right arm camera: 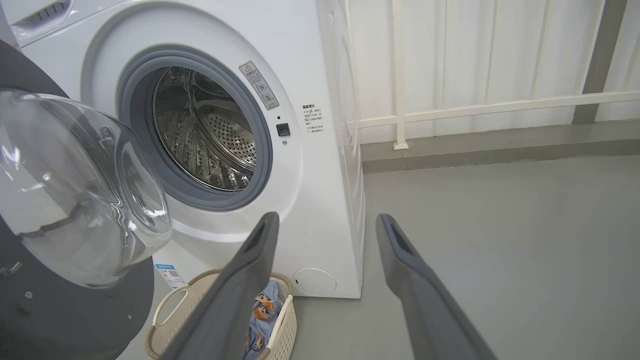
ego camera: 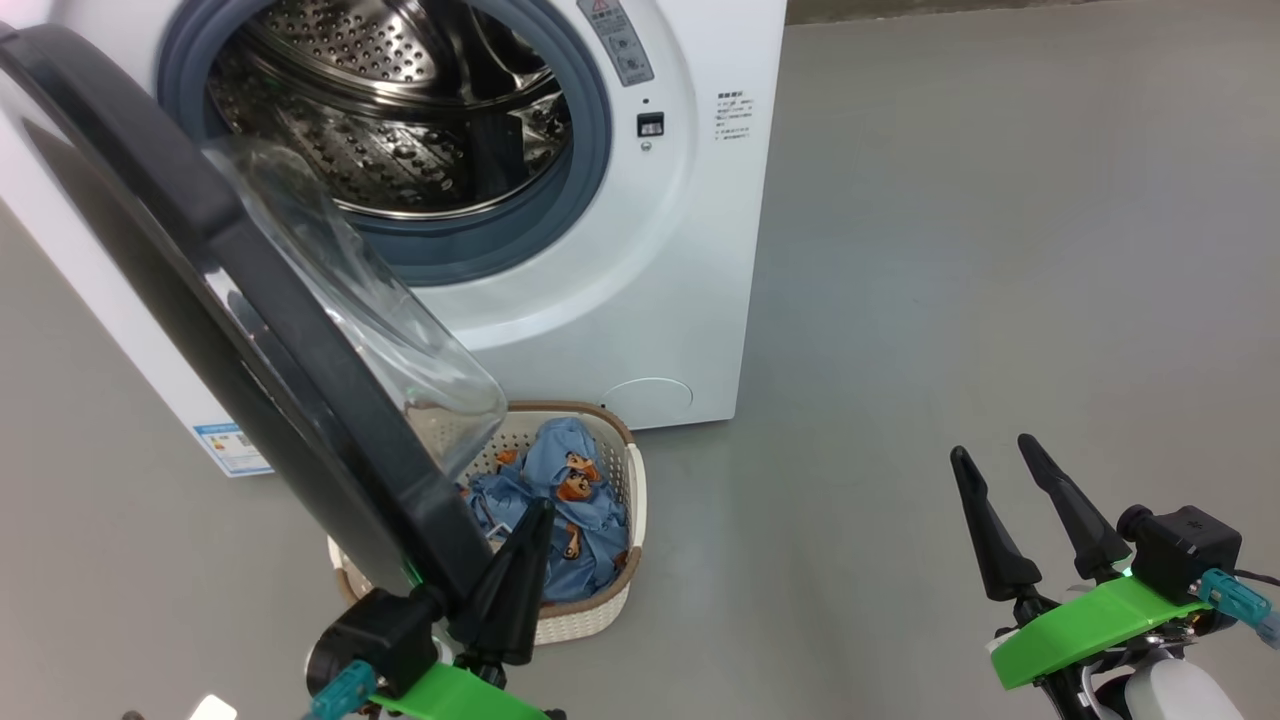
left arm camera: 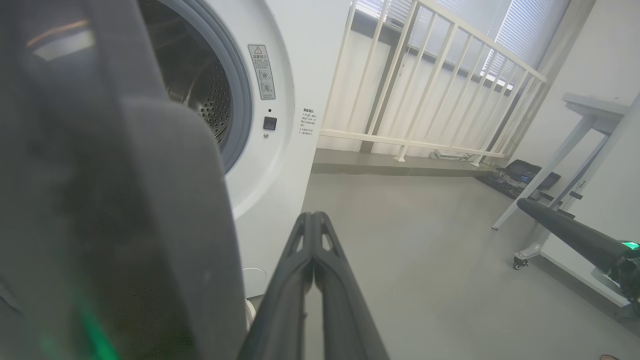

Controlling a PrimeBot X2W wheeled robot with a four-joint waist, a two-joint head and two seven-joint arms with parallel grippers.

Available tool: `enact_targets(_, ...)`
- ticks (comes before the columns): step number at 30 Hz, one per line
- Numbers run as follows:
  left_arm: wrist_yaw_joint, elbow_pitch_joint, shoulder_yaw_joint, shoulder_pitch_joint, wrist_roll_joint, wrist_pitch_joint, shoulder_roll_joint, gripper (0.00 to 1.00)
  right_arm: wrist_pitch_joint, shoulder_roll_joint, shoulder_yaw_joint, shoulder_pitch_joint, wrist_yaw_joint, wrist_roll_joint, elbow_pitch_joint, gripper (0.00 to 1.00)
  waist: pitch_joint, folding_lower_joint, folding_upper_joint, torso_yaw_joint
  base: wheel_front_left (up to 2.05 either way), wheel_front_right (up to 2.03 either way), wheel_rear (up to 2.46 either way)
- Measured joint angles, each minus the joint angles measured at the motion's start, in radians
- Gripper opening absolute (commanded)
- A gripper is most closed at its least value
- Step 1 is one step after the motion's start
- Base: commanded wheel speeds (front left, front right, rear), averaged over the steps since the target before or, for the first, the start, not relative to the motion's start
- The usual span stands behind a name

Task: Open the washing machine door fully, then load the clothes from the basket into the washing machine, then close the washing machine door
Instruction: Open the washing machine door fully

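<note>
washing machine door shows glass from right wrist, dark rim from left.

The left end effector and right end effector had long tapering black fingers, bright green brackets, black camera blocks and teal connectors.

The room is bright and evenly lit, daylight glowing through the blinds behind the white railing, which the wide lens bows, while glints streak the glass of the washing machine door and the steel drum, shadows on the grey floor lie faint, and the door's dark rim blurs right against the left wrist lens.
</note>
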Motion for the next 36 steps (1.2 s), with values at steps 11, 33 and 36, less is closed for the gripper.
enact_targets(11,-0.002,0.015,0.0,-0.001,-0.001,0.0,-0.009,0.0,0.0,-0.001,0.001,0.0,0.0,0.007,0.001,1.0,0.002,0.0,0.0,0.055,0.0,0.0,0.0)
enact_targets(33,0.048,-0.038,0.047,0.057,-0.025,0.038,0.061,0.0,0.0,0.024,-0.033,0.001,0.0,0.007,0.002,1.0,-0.024,0.0,0.0,0.277,0.0,0.0,0.0)
enact_targets(36,0.071,-0.045,0.073,0.062,-0.033,0.052,0.075,0.0,0.0,0.026,-0.036,0.001,0.0,0.007,0.002,1.0,-0.026,0.0,0.0,0.308,0.0,0.0,0.0)
